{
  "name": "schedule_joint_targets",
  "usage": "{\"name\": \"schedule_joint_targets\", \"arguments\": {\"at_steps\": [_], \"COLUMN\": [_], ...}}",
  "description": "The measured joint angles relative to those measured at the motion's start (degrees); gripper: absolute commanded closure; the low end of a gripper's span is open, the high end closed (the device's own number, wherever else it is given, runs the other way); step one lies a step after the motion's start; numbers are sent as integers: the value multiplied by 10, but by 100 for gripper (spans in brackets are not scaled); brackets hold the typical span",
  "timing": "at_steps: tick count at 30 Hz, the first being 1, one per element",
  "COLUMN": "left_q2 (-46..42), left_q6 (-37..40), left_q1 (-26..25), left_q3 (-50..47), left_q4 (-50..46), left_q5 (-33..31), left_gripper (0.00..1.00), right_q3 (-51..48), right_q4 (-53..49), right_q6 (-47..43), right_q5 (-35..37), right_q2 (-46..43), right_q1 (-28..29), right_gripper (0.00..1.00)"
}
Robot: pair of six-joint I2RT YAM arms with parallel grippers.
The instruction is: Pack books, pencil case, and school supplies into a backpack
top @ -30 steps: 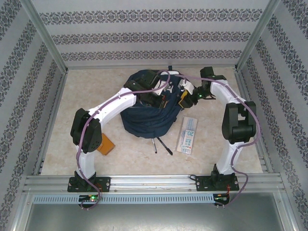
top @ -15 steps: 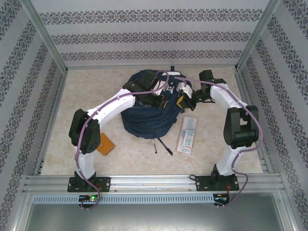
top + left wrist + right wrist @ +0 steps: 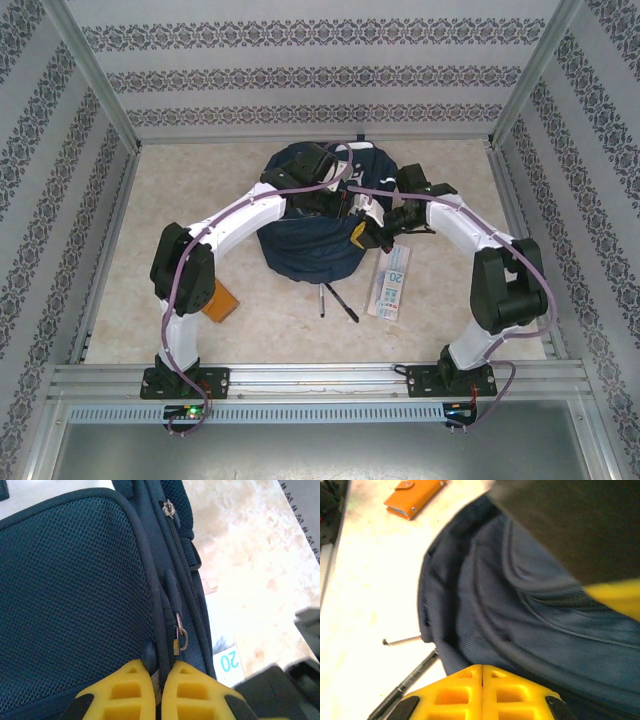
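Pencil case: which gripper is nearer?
Right. The right gripper sits at the backpack edge, just beyond the far end of the pencil case; the left gripper pinches a backpack seam farther back.

A beige, marbled tabletop (image 3: 200,190) lies inside three walls papered pale with dark floral bands: back wall (image 3: 320,70), left wall (image 3: 50,180) and right wall (image 3: 590,170). Slanting aluminium posts (image 3: 92,75) stand at the back corners. Along the near edge runs a metal rail (image 3: 320,378), then a slotted strip (image 3: 320,412) and a grey sheet (image 3: 320,450). In the left wrist view, the dark marks at the top right corner are perhaps wallpaper.
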Motion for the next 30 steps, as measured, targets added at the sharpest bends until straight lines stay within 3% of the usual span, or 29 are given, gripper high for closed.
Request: {"name": "schedule_joint_targets", "arguments": {"at_steps": [16, 19, 21, 25, 30], "left_q2": [13, 13, 13, 13, 13], "left_q6": [-38, -41, -40, -40, -40], "left_q1": [0, 0, 0, 0, 4], "left_q3": [4, 4, 4, 4, 4], "left_q4": [33, 34, 34, 35, 35], "left_q5": [4, 5, 6, 10, 23], "left_gripper": [100, 100, 100, 100, 100], "right_q3": [-192, -225, -246, -250, -207], "right_q4": [244, 299, 342, 413, 431], "right_q6": [216, 284, 358, 515, 676], "right_q5": [-76, -71, -23, 85, 123], "right_q2": [-122, -161, -199, -232, -175], "right_q1": [30, 8, -28, -111, -145], "right_gripper": [96, 74, 57, 49, 46]}}
